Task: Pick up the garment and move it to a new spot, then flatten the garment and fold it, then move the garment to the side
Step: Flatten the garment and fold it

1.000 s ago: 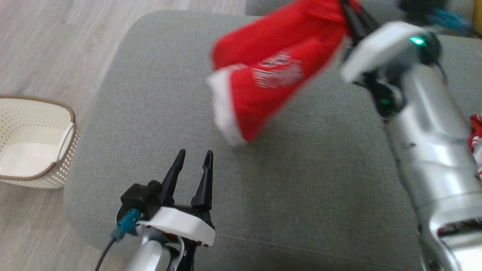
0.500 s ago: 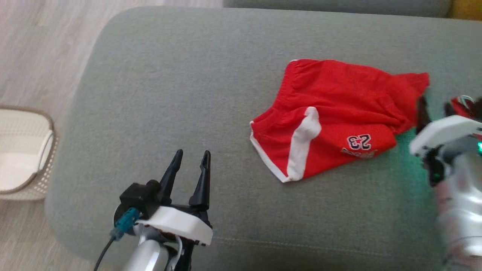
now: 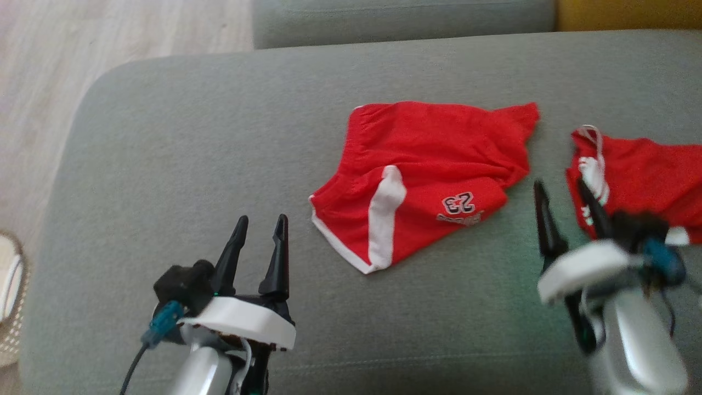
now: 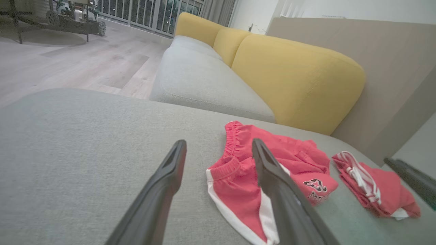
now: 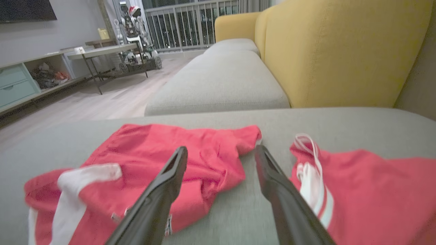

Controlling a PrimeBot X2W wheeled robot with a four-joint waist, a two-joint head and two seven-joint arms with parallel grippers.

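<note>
The garment (image 3: 428,170) is a pair of red shorts with white side stripes and the number 23. It lies crumpled on the grey sofa cushion (image 3: 192,142), free of both grippers. My left gripper (image 3: 262,219) stands open over the cushion, to the garment's lower left. My right gripper (image 3: 560,185) is open and empty, just right of the garment's right edge. In the left wrist view the garment (image 4: 230,190) lies beyond the open left gripper (image 4: 218,142). In the right wrist view the garment (image 5: 136,149) spreads to the left of the open right gripper (image 5: 221,149).
A second red piece of clothing (image 3: 641,170) with white cords lies at the right (image 5: 368,183) (image 4: 374,190). A yellow backrest (image 5: 340,51) rises behind the cushion. Another grey cushion (image 3: 400,19) adjoins at the back. A pale basket (image 3: 8,296) stands on the wooden floor (image 3: 82,55) at far left.
My right gripper opened and let go of the garment, which dropped onto the cushion. The right arm drew back toward the lower right. The head camera turned right; the left gripper moved slightly to the right.
</note>
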